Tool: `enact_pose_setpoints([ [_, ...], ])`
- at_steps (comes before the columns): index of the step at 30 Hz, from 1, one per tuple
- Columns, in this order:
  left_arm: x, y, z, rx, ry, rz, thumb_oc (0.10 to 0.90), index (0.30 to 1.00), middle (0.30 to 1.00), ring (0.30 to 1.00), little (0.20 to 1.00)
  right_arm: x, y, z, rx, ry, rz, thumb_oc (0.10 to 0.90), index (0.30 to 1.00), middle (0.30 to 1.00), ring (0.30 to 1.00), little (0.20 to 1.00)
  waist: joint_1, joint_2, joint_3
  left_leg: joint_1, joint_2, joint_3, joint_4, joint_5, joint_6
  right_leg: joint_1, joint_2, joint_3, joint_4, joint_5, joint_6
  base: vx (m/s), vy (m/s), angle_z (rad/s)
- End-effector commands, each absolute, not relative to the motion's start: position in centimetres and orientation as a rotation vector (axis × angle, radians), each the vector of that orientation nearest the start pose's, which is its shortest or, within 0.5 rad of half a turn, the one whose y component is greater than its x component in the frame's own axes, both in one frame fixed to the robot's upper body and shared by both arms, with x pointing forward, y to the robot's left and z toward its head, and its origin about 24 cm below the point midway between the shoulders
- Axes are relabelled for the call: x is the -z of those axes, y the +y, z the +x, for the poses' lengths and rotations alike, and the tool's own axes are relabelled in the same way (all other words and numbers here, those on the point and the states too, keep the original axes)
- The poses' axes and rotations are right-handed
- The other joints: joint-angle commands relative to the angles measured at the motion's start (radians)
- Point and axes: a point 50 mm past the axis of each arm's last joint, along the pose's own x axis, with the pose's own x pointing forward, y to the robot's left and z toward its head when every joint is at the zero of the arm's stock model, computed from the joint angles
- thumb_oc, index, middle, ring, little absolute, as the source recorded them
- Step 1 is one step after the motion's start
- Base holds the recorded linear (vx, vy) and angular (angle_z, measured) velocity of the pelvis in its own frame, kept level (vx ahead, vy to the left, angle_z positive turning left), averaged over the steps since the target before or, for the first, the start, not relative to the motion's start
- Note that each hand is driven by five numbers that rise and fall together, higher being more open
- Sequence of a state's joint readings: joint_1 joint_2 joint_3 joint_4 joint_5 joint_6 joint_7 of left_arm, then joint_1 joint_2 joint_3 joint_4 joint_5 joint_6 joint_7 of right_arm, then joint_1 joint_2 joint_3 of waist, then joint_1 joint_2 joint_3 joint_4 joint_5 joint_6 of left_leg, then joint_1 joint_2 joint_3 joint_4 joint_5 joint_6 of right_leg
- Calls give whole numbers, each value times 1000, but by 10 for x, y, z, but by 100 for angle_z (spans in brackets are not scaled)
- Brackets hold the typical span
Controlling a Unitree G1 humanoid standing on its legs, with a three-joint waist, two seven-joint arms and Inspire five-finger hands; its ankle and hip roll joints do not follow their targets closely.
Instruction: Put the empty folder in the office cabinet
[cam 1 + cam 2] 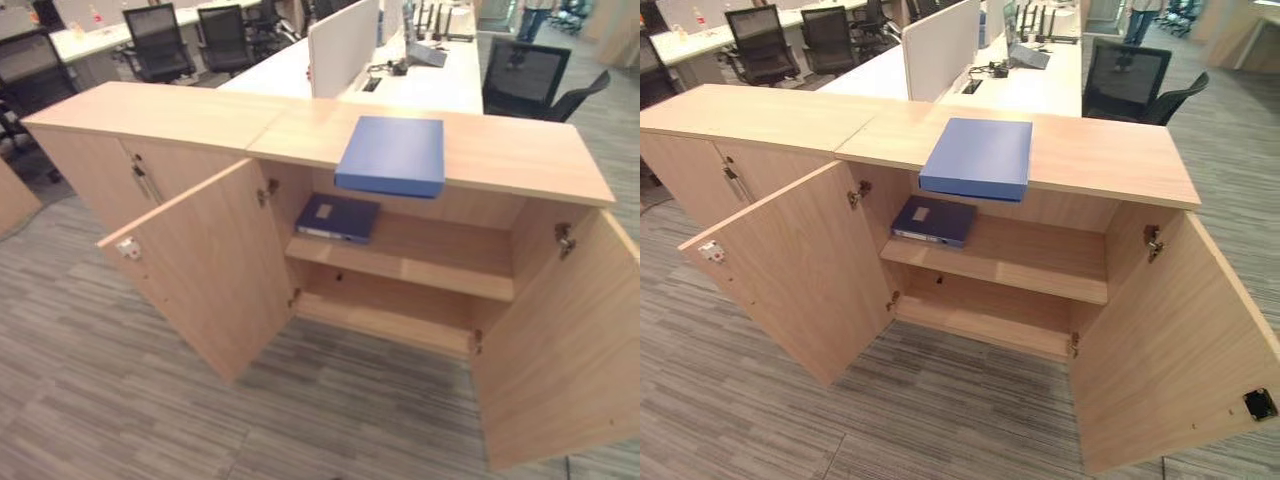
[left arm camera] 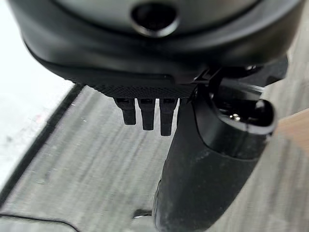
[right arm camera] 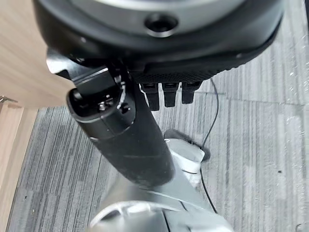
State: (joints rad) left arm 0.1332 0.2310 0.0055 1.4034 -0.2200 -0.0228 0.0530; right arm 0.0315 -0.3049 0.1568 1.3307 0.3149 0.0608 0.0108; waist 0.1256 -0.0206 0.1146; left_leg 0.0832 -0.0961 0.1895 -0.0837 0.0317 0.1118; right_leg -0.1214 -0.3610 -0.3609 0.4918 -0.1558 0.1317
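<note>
Closest in, each wrist view is taken up by the dark bulk of a hand. The left hand (image 2: 203,159) hangs over grey striped carpet, its fingers (image 2: 147,115) straight and relaxed in a short row beside the thick thumb, holding nothing. The right hand (image 3: 120,135) looks the same: fingers (image 3: 171,96) loosely extended, empty, with the pale wood of a cabinet door beside it and the carpet (image 3: 251,159) beyond.

The head views give what the wrist views cannot: the whole office cabinet (image 1: 180,115), a long low unit in light wood-grain laminate with a flat top. Its 2 right-hand doors stand wide open, the left door (image 1: 205,270) swung out toward the room and the right door (image 1: 560,340) likewise; the right eye view alone catches a small dark latch (image 1: 1259,403) near that door's lower corner. Metal hinges (image 1: 565,240) show on the inner edges.

The blue folder (image 1: 393,153) lies flat on the cabinet top, a plain, square-cornered, matte box shape, its near edge jutting slightly past the front lip, above the open compartment. Inside, on the upper shelf (image 1: 430,262), a darker navy binder (image 1: 338,217) lies flat at the left end, with a pale label. Behind are white benches (image 1: 420,85) with a divider panel (image 1: 342,45) and black mesh office chairs (image 1: 160,42).
</note>
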Motion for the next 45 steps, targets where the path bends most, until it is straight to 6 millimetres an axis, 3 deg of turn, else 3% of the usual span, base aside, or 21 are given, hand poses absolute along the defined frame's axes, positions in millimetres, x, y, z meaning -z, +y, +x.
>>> enact_pose_setpoints([
  [1,167,258,4,-371,1446,98,800,900,900,900,900,156,-232,118,153,1182,-29,800,900,900,900,900,-33,-20,91,48,-45,-147,-4,-83,-53,-102,213,-18,-294,322,13,331,-53,-12],
  [3,167,255,16,-343,1409,98,800,900,900,900,900,156,-233,116,170,1186,-22,800,900,900,900,900,-44,-30,91,83,-59,-189,-4,-107,-54,-51,246,-28,-397,312,-12,377,-110,99],
  [6,169,247,27,-313,1369,84,800,900,900,900,900,159,-238,103,192,1225,-37,800,900,900,900,900,-49,-13,58,100,-27,-215,-4,-119,-62,-23,277,-35,-417,271,-53,294,-144,123],
  [9,168,244,44,-263,1324,112,800,900,900,900,900,159,-247,93,237,1257,-41,800,900,900,900,900,-60,-16,59,50,17,-186,138,-185,-98,12,273,-53,-407,231,-64,198,-151,75],
  [10,167,244,46,-265,1319,115,800,900,900,900,900,160,-251,87,257,1275,-35,800,900,900,900,900,-63,-22,66,14,32,-138,270,-206,-138,51,265,-63,-403,210,-74,172,-129,34],
  [11,167,243,48,-283,1310,101,800,900,900,900,900,159,-254,88,273,1270,-32,800,900,900,900,900,-57,-28,87,-78,69,-91,483,-138,-176,95,260,-61,-402,189,-92,176,-104,15],
  [12,167,243,48,-290,1310,100,800,900,900,900,900,159,-255,89,275,1269,-31,800,900,900,900,900,-65,-46,89,-114,112,-52,520,-93,-179,102,241,-66,-404,184,-96,112,-58,18],
  [14,168,242,47,-298,1309,98,800,900,900,900,900,158,-255,90,288,1269,-29,800,900,900,900,900,-41,-55,102,-181,190,11,590,-95,-151,131,239,-45,-409,162,-103,127,1,-36],
  [15,168,243,45,-307,1314,94,800,900,900,900,900,158,-255,90,288,1270,-29,800,900,900,900,900,-30,-62,103,-204,199,3,559,-100,-138,142,234,-31,-417,158,-97,241,145,-113],
  [16,168,244,40,-326,1325,89,800,900,900,900,900,158,-256,89,284,1271,-32,800,900,900,900,900,-10,-63,98,-207,230,-43,436,-81,-147,156,225,3,-430,155,-79,267,231,-104],
  [18,168,244,35,-347,1342,83,800,900,900,900,900,159,-257,86,283,1281,-43,800,900,900,900,900,4,-45,84,-212,283,-130,252,39,-187,168,223,30,-441,145,-61,299,331,-78],
  [19,169,243,34,-350,1350,84,800,900,900,900,900,159,-260,79,302,1301,-46,800,900,900,900,900,13,-17,77,-237,330,-185,132,139,-219,191,218,57,-447,127,-47,238,274,-35],
  [21,169,242,35,-340,1352,91,800,900,900,900,900,159,-263,74,316,1317,-47,800,900,900,900,900,9,-3,72,-235,336,-177,77,165,-236,200,207,59,-450,124,-38,192,267,-44],
  [22,170,239,31,-332,1365,84,800,900,900,900,900,160,-264,66,308,1338,-54,800,900,900,900,900,25,20,49,-190,316,-230,29,140,-244,206,203,88,-453,122,-27,203,326,-52],
  [24,171,236,27,-322,1377,81,800,900,900,900,900,160,-266,64,304,1351,-67,800,900,900,900,900,15,33,39,-181,283,-265,58,103,-252,208,177,91,-450,137,-22,148,275,-49],
  [33,169,246,28,-298,1380,132,800,900,900,900,900,164,-248,71,245,1334,-29,800,900,900,900,900,-6,17,12,-108,148,-199,26,22,-178,182,76,162,-473,218,40,69,199,-25],
  [38,167,248,37,-293,1344,135,800,900,900,900,900,164,-245,76,234,1315,-29,800,900,900,900,900,-13,12,9,-85,125,-174,14,6,-161,169,54,170,-465,234,57,38,127,-27],
  [40,157,244,84,-321,1102,-28,800,900,900,900,900,162,-242,87,242,1278,-10,800,900,900,900,900,-5,6,15,-60,116,-112,-2,-13,-148,139,16,94,-425,279,79,9,117,-46],
  [41,151,244,95,-323,1030,-79,800,900,900,900,900,162,-241,91,240,1267,-5,800,900,900,900,900,1,4,17,-56,117,-100,-4,-16,-148,135,3,59,-418,297,84,-12,40,-94],
  [43,120,249,128,-273,782,-189,800,900,900,900,900,159,-237,105,216,1227,17,800,900,900,900,900,8,-2,19,-49,121,-62,-4,-24,-147,135,-21,-30,-427,340,98,7,25,-99],
  [45,99,249,144,-236,657,-206,800,900,900,900,900,158,-232,111,208,1198,40,800,900,900,900,900,5,-6,18,-45,124,-57,-4,-25,-148,138,-10,-23,-448,334,94,23,10,-34],
])
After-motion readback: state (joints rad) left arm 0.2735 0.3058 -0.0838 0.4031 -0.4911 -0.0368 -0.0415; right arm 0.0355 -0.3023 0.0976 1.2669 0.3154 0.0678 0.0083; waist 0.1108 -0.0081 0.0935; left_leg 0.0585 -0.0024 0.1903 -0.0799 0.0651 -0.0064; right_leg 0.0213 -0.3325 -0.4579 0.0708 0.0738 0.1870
